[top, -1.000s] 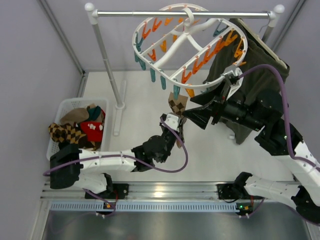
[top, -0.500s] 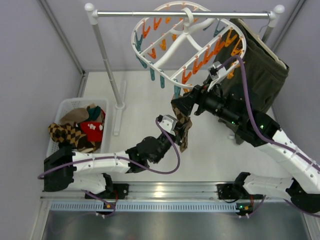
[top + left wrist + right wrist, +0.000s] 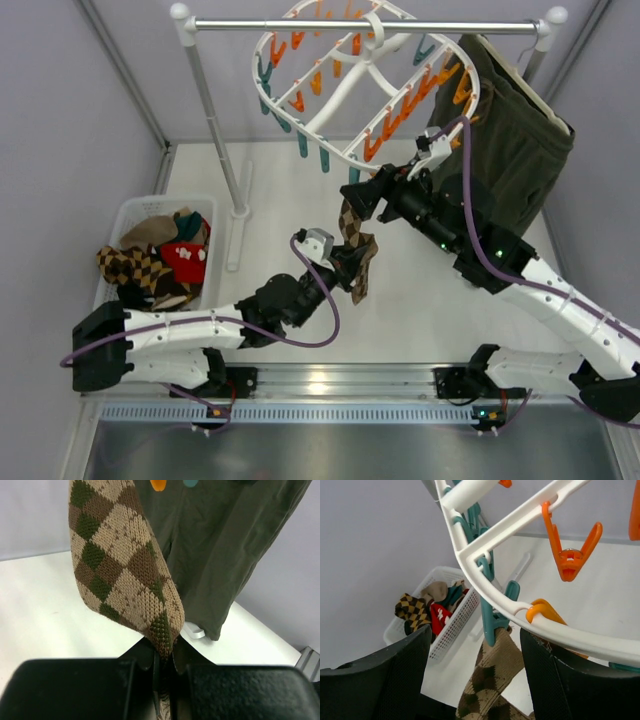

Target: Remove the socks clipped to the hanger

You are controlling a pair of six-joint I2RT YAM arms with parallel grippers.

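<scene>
A brown-tan argyle sock point(image 3: 353, 232) hangs from a teal clip point(image 3: 492, 620) on the rim of the round white hanger point(image 3: 330, 110). It also shows in the left wrist view point(image 3: 120, 565) and the right wrist view point(image 3: 492, 680). My left gripper point(image 3: 347, 268) is shut on the sock's middle. My right gripper point(image 3: 358, 200) is open, its two fingers on either side of the teal clip and the sock's top, just below the hanger's rim point(image 3: 520, 615). Several other socks lie in the white basket point(image 3: 127, 215).
The hanger hangs from a steel rail point(image 3: 370, 27) on white posts. Dark olive-green shorts point(image 3: 505, 130) hang at the right, close behind my right arm. The basket shows in the right wrist view point(image 3: 450, 625) too. Orange clips point(image 3: 568, 550) hang from the hanger's crossbars.
My right gripper has swung left and down from beside the shorts to the teal clip holding the sock. The left gripper has moved only slightly with the sock's middle; the hanger has tilted.
</scene>
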